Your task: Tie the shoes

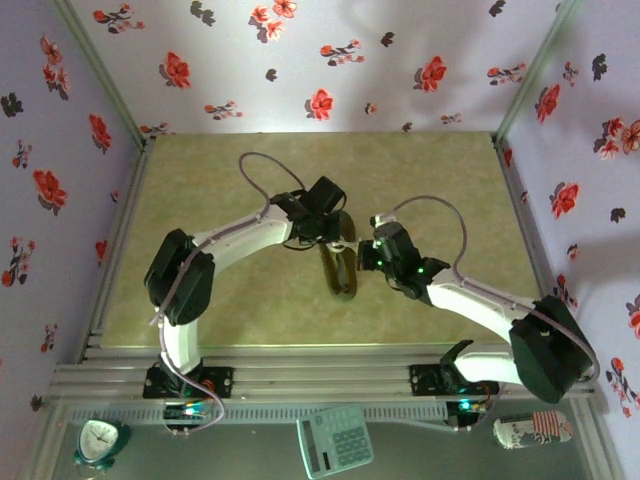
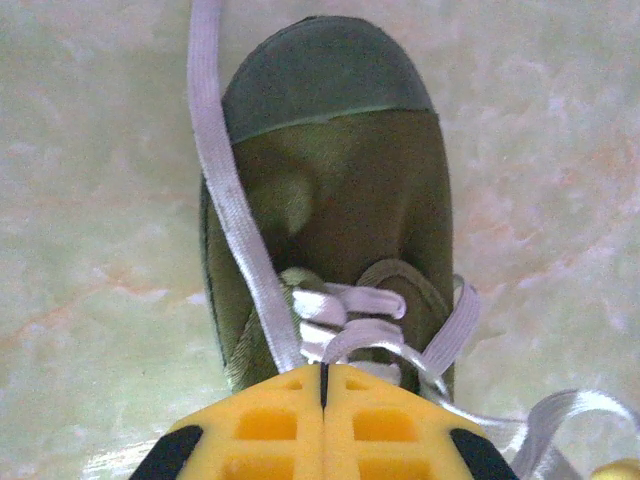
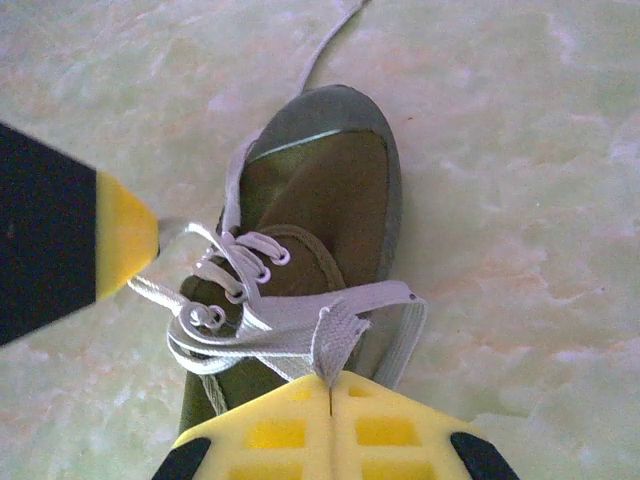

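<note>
Sneaker [image 2: 335, 190], single, olive; left gripper [image 2: 322, 373] and right gripper [image 3: 330, 383], both pressed together, each pinching one white lace [image 3: 290, 335].

Shoe [image 1: 343, 278] sits mid-table [image 1: 230, 190], lengthwise near-to-far, w/ left gripper [image 1: 335, 238] over its far part, coming in from the left, & right gripper [image 1: 372, 256] just beside its right side. On the ledge [image 1: 250, 425] nearer than the arm bases: clock [image 1: 100, 441] at left, calculator [image 1: 335, 440] in the middle, can [image 1: 532, 429] at right, all well apart from shoe. In both wrist views the fingertips are at the laced opening w/ toe beyond them. The laces [image 2: 240, 230] cross the tongue, one strand runs along shoe's left side past the toe onto table, one runs into right gripper's tips, one meets left gripper's tip left of shoe.
</note>
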Motion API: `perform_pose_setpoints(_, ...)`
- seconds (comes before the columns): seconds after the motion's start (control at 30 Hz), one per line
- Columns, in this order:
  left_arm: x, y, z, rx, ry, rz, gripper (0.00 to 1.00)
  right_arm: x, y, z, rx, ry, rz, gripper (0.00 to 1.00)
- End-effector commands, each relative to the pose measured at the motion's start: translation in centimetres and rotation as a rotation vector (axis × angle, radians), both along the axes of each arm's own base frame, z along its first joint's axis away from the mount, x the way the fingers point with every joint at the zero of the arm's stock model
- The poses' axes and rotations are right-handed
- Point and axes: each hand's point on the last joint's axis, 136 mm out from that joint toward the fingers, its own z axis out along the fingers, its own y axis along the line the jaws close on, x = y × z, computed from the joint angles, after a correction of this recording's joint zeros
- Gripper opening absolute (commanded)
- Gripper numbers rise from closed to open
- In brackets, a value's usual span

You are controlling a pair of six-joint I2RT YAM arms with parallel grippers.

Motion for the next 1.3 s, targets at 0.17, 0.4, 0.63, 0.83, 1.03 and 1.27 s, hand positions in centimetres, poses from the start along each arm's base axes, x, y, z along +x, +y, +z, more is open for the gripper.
perform_pose_setpoints(0.17,-1.7,1.3,-1.6,0.004,0.024,-0.015,0.16,-0.4,1.5,0.0,-0.03,-0.006,0.117,0.0)
perform_pose_setpoints(0.4,1.4,3.6,2.3,-0.026,-0.12,-0.13,0.42,-2.0,2.2,-0.2,-0.101,-0.01,0.287,0.0)
perform_pose_setpoints(0.63,3.0,3.7,5.2,-0.205,-0.2,-0.341,0.49,-2.7,1.8,-0.4,-0.124,-0.018,0.321,0.0)
perform_pose_setpoints(0.83,1.2,-0.5,5.3,-0.325,-0.18,-0.653,0.6,-2.9,2.0,-0.2,-0.125,-0.02,0.347,0.0)
perform_pose_setpoints(1.03,0.6,0.0,2.1,-0.205,-0.146,-0.778,0.59,-2.1,0.9,-0.4,-0.158,-0.026,0.272,0.0)
perform_pose_setpoints(1.27,-0.5,-0.6,1.4,-0.191,-0.117,-0.886,0.57,-2.0,0.9,-0.2,-0.157,-0.024,0.267,0.0)
